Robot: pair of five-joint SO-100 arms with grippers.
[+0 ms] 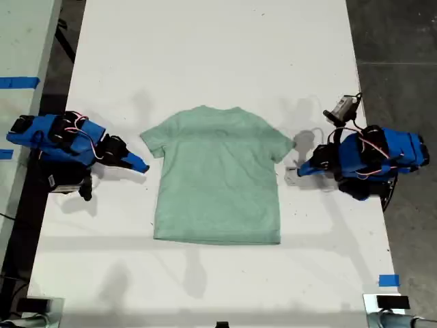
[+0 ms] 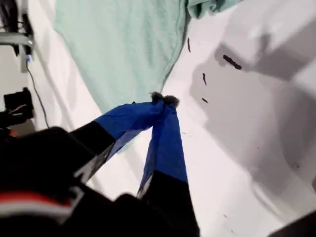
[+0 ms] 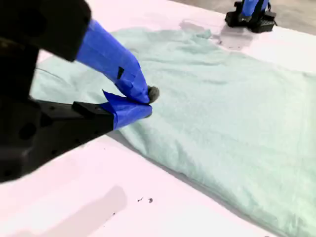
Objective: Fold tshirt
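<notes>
- Pale mint-green tshirt (image 1: 218,178): lies flat and unfolded at the middle of the white table (image 1: 218,48), both short sleeves spread, collar towards the exterior view's top, hem towards its bottom
- My first gripper (image 1: 300,167): blue, at the exterior view's right, just beside the nearer sleeve; in its wrist view the jaws are closed tip to tip (image 2: 163,98) with nothing between them
- My second gripper (image 1: 141,166): blue, at the exterior view's left, just beside the other sleeve; jaws pressed together (image 3: 147,102), empty, at the cloth's edge (image 3: 222,108)
</notes>
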